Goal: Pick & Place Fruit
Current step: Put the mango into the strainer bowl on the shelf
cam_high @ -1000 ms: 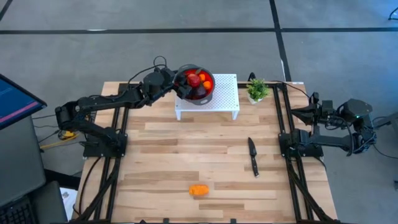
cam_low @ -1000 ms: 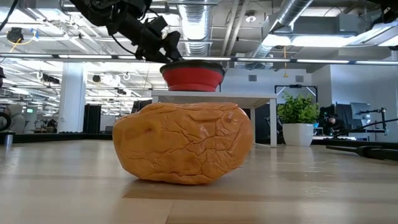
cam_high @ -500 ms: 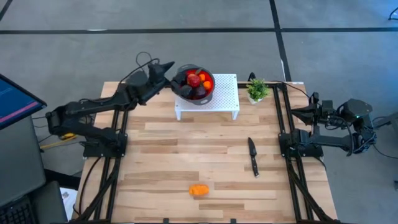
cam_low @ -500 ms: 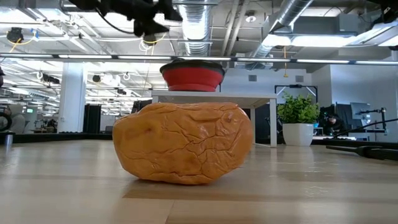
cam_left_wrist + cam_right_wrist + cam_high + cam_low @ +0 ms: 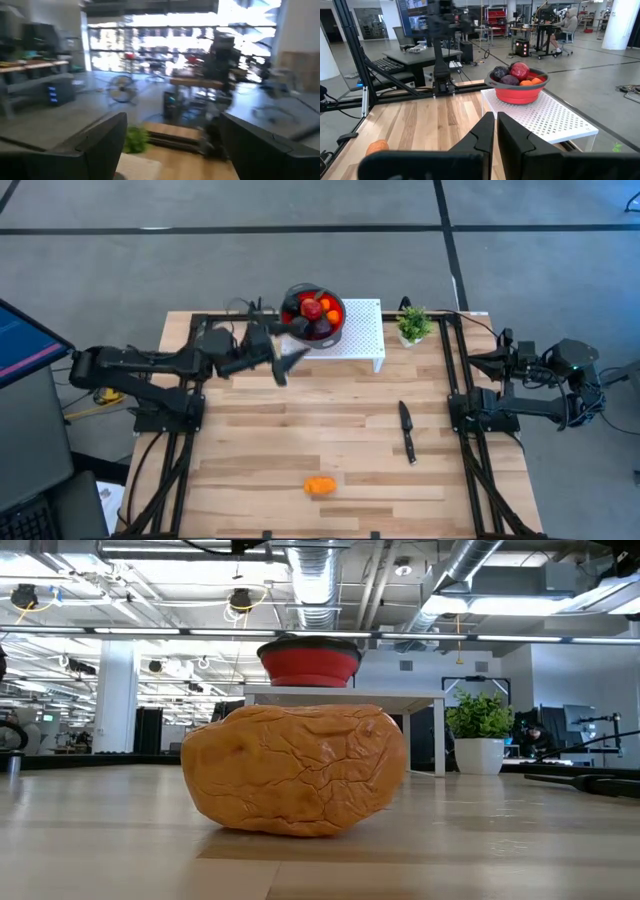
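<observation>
Most of the toy fruit [image 5: 314,315] sits piled in the red bowl [image 5: 519,93], up on the white rack [image 5: 361,338]. One orange piece [image 5: 320,486] lies alone near the front of the table [image 5: 250,440], so it is probably next. The left gripper [image 5: 281,360] hangs beside the rack, fingers wide apart and empty. The right gripper [image 5: 495,131] waits at the table's side, pinched closed on nothing.

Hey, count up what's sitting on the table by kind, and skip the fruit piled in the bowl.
Red bowl of fruit: 1
White perforated stand under the bowl: 1
Small green potted plant: 1
Black-handled knife: 1
Loose wrinkled orange toy fruit on the wood: 1
Total: 5
</observation>
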You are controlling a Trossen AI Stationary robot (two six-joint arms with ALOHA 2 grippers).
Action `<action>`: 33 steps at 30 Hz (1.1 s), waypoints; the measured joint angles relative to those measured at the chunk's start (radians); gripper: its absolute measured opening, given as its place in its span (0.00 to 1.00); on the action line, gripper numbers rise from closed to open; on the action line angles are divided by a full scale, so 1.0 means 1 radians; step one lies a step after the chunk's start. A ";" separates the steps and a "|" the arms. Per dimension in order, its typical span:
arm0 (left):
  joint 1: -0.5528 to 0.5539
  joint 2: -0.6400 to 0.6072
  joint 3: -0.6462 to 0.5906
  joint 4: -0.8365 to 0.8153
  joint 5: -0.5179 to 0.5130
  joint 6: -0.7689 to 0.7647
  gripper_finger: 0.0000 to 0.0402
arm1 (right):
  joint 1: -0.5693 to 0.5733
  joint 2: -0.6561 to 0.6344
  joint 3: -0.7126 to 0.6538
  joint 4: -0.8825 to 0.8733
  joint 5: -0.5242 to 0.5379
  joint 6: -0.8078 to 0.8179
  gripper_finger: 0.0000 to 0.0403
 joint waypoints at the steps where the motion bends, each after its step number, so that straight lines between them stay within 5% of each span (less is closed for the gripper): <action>1: -0.029 0.001 0.000 -0.008 0.000 0.000 0.77 | 0.000 0.000 0.000 0.000 0.000 0.000 0.04; 12: -0.255 0.000 0.000 -0.026 0.001 0.002 0.76 | 0.000 0.000 0.000 0.000 0.000 0.000 0.04; 33: -0.271 0.000 0.000 -0.043 0.000 -0.009 0.76 | 0.000 0.000 0.000 0.000 0.000 0.000 0.04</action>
